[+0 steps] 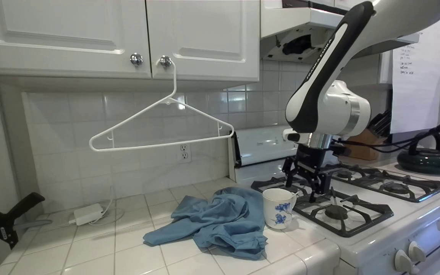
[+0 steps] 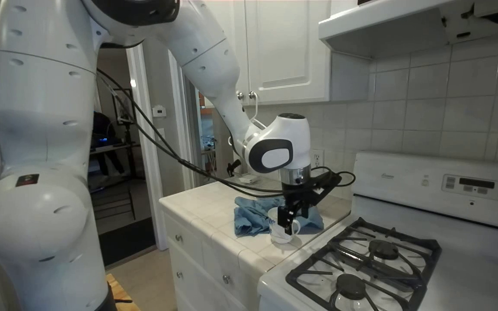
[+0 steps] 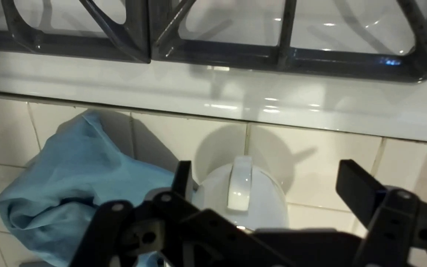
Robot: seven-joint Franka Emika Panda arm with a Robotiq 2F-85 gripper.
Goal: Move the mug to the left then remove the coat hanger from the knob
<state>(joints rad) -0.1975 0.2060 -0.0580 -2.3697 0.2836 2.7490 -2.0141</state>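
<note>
Mug [image 1: 275, 211] stands upright on the worktop [image 1: 94, 238], just beside the crumpled blue cloth [image 1: 224, 221], with the pincer [image 3: 267, 181] spread wide and empty near the handle [image 3: 240, 185], so a leftward slide might snag on that cloth and topple it

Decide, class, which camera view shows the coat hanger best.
Best is an exterior view with nothing before the coat hanger: its whole frame shows, hung from the knob. In an exterior view where the robot arm crosses it, little beyond the hook shows. The wrist view shows none.
</note>
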